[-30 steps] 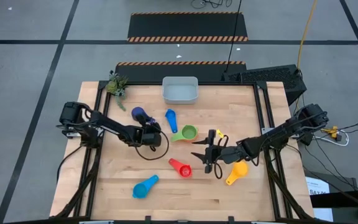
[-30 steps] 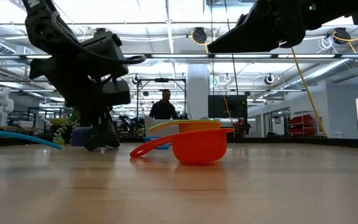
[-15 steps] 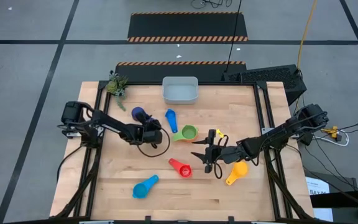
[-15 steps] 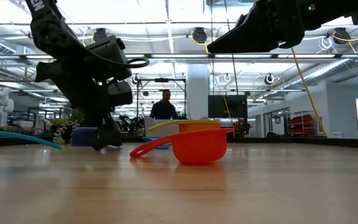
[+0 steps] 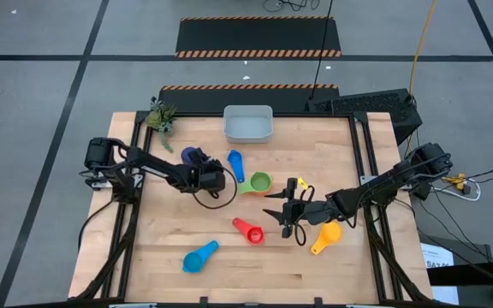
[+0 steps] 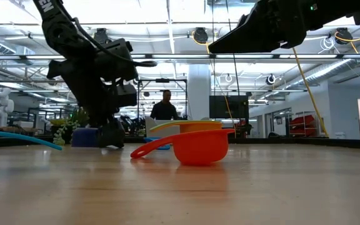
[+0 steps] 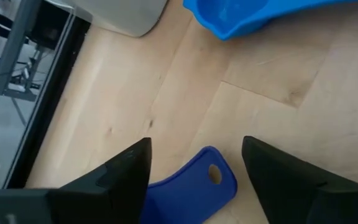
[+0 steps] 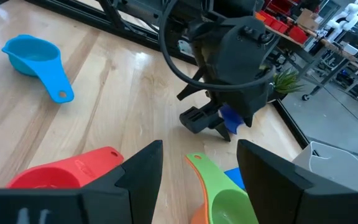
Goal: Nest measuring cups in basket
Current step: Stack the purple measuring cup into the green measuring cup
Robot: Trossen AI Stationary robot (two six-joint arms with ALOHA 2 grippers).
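The navy cup [image 5: 193,156] lies on the table, its handle [image 7: 194,185] pointing at my left gripper [image 5: 216,174]. In the left wrist view that gripper [image 7: 196,149] is open, one finger on each side of the handle's holed end. The blue cup [image 5: 235,162] and green cup [image 5: 260,181] lie just beyond, and the basket [image 5: 247,125] stands at the far edge. My right gripper [image 5: 285,214] hangs open above the table, between the red cup [image 5: 248,229] and the orange cup [image 5: 325,235]. The light blue cup [image 5: 200,257] lies near the front. My left gripper has its fingers slanting down on either side of the free end of the navy cup's handle [image 7: 216,177], which lies flat on the table. One finger [image 7: 129,171] stands right at the handle's edge; I cannot tell whether it touches.
A small green plant [image 5: 161,115] stands at the far left corner. A small yellow tag shows beside the right gripper. Bare wood shows along the near edge and at the far right. A person [image 6: 165,106] stands in the room behind the table.
My left gripper has moved a little toward the table's right and far side, along the navy cup's handle. The cups have stayed in place.
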